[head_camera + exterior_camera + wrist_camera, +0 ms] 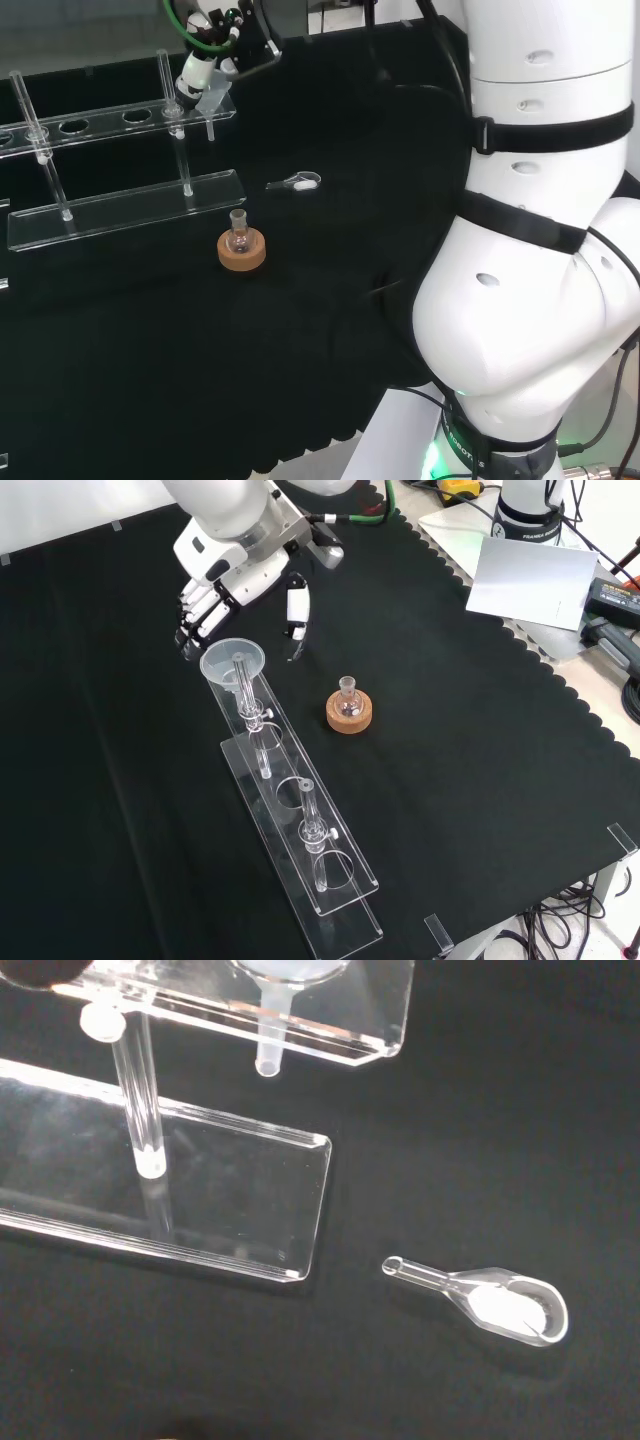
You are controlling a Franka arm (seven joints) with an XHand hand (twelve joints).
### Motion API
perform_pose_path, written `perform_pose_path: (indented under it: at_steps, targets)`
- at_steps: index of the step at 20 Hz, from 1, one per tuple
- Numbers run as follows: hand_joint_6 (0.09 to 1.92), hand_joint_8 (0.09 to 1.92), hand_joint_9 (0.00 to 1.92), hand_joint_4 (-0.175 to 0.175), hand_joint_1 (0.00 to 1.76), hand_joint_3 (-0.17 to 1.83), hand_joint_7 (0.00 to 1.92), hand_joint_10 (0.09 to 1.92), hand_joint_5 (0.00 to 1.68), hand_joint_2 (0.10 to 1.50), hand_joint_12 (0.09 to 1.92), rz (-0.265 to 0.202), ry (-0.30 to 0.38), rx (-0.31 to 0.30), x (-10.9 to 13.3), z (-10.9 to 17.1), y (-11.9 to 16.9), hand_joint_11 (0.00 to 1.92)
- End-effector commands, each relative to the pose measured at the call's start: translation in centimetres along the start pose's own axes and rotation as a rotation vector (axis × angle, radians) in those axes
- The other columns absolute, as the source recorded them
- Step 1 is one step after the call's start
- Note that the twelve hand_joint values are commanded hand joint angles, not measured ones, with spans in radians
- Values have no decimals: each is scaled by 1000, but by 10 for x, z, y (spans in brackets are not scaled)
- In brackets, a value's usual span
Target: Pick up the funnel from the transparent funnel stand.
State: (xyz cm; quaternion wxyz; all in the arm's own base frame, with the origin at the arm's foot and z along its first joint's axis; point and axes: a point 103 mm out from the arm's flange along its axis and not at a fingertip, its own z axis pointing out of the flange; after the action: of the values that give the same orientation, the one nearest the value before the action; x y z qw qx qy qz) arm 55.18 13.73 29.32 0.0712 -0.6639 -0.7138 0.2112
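Right now the funnel (232,663) sits in the end hole of the transparent funnel stand (300,830), at the end nearest the arm, with its wide mouth up and its stem hanging straight down through the upper shelf; the wrist view catches that stem (268,1030) poking out beneath the shelf edge. Its long axis is therefore upright, and I judge that any lift has to go straight up along it until the stem clears the hole. The hand (235,580) hovers just beyond this end of the stand in the front view, fingers (196,615) on one side of the funnel's rim and the thumb (297,610) out to the other, all of them fairly straight and parted, clasping nothing. So the funnel lies just below and slightly ahead of the palm, between fingers and thumb in line but not yet enclosed. In the head view the hand (205,70) hangs over the stand's right end. Whether a fingertip already touches the rim I cannot tell. Apart from this, a small flask on a cork ring (349,712) stands beside the stand on the tabletop (480,780), and a small clear scoop (495,1303) lies on the cloth near the stand's base.
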Motion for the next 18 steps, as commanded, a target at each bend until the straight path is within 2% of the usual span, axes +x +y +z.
perform_pose_path:
  at_steps: [1,18]
  targets:
    - [87,523,158,31,598,275,0,852,90,711,1527,-24,-2,45,7,7,12,236]
    - [87,466,174,33,631,281,0,848,48,695,1509,-28,-10,89,4,16,25,267]
